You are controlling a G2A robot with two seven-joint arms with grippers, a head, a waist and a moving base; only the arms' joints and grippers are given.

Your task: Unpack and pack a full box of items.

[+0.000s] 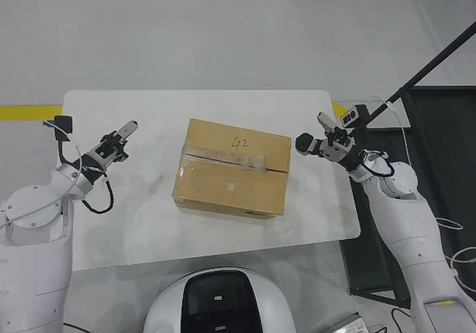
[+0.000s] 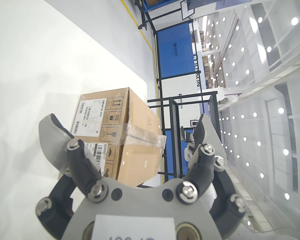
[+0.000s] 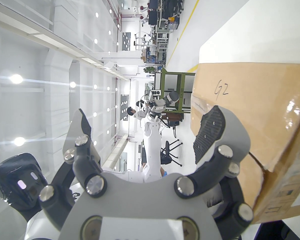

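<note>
A closed brown cardboard box (image 1: pixel 233 167) sits in the middle of the white table (image 1: pixel 138 225), its top flaps sealed with clear tape and a handwritten mark on the lid. My left gripper (image 1: pixel 126 134) hovers to the box's left, well apart from it, open and empty. In the left wrist view the box (image 2: pixel 130 136) shows its labelled side beyond the open fingers (image 2: pixel 53 128). My right gripper (image 1: pixel 317 133) is just off the box's right top edge, open, holding nothing. The right wrist view has the box (image 3: pixel 260 116) close beside one fingertip (image 3: pixel 210 131).
A black metal frame and dark rack (image 1: pixel 454 133) stand right of the table. A yellow floor line (image 1: pixel 13 111) runs behind the table on the left. Bare table surface lies on both sides of the box and in front of it.
</note>
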